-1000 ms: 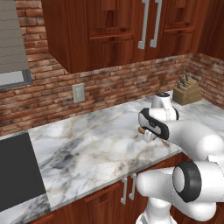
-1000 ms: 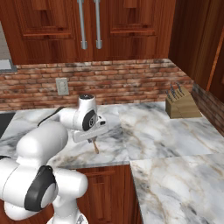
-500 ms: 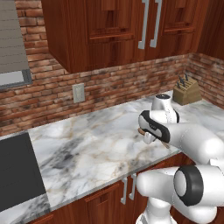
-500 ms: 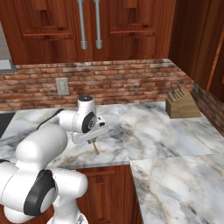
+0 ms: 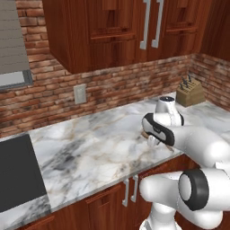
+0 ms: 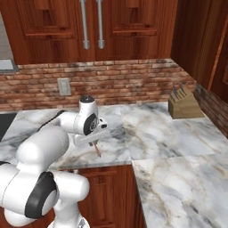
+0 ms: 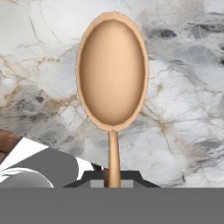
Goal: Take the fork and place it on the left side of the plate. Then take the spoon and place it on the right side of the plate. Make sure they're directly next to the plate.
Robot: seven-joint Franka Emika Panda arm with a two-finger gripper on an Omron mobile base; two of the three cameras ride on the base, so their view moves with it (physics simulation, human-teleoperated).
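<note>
The gripper [image 6: 95, 147] pinches the spoon [image 7: 112, 74] by its slim handle, bowl hanging clear above the marble counter [image 6: 147, 129], presumably so it can be carried to the plate's right side.

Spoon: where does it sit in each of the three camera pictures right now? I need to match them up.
Left base view: a brown sliver of the spoon just left of the hand, mid-right.
Right base view: the spoon hangs below the gripper, left of centre, above the counter edge.
Hand view: fills the centre, bowl up, handle between the fingertips.
Shared landmark: the marble counter; both base views also show the knife block.
</note>
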